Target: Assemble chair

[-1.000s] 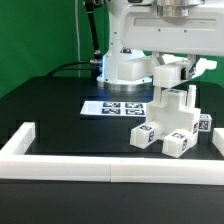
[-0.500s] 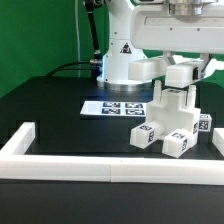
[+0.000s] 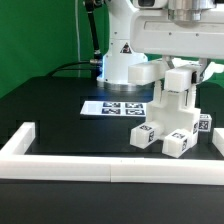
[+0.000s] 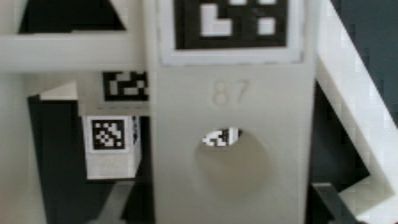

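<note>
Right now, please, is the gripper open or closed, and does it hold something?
Gripper: closed, holding the white chair part. It sits right at the white chair part.

Table [image 3: 50,112]: black top; set before a green backdrop [image 3: 40,30].
Marker board [image 3: 110,106]: laid flat on the table; printed with black tags; partly covered at the exterior view's right.
Border rail [image 3: 100,170]: white and low; run along the near edge; turned back at both ends.
</note>
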Controlling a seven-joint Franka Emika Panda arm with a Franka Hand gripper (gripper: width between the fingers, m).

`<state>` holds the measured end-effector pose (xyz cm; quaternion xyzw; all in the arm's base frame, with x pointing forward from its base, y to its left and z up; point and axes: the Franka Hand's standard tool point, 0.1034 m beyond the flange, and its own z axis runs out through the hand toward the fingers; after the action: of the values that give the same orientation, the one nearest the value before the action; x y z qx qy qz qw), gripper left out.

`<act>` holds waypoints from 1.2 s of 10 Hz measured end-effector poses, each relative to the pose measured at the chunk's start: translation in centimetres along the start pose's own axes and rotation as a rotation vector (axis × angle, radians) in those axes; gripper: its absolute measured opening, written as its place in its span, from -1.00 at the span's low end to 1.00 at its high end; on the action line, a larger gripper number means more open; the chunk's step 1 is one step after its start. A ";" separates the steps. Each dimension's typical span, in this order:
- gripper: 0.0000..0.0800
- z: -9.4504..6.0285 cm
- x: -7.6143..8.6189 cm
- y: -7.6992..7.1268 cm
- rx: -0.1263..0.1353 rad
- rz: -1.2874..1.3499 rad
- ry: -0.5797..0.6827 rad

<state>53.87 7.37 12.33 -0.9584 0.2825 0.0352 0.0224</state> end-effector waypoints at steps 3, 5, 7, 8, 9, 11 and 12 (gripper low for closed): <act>-0.28 0.4 -0.6 0.0 -0.006 -0.008 -0.005; -0.28 0.6 -0.9 -0.3 -0.008 -0.015 -0.006; -0.28 0.7 -0.9 -0.3 -0.009 -0.016 -0.007; -0.28 0.7 -0.9 -0.3 -0.009 -0.016 -0.007; -0.28 0.8 -1.0 -0.3 -0.009 -0.016 -0.006; -0.28 1.1 -1.2 -0.2 -0.008 -0.019 0.000; -0.28 1.2 -1.3 -0.3 -0.007 -0.020 0.003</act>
<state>52.87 8.37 11.21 -0.9613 0.2727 0.0347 0.0189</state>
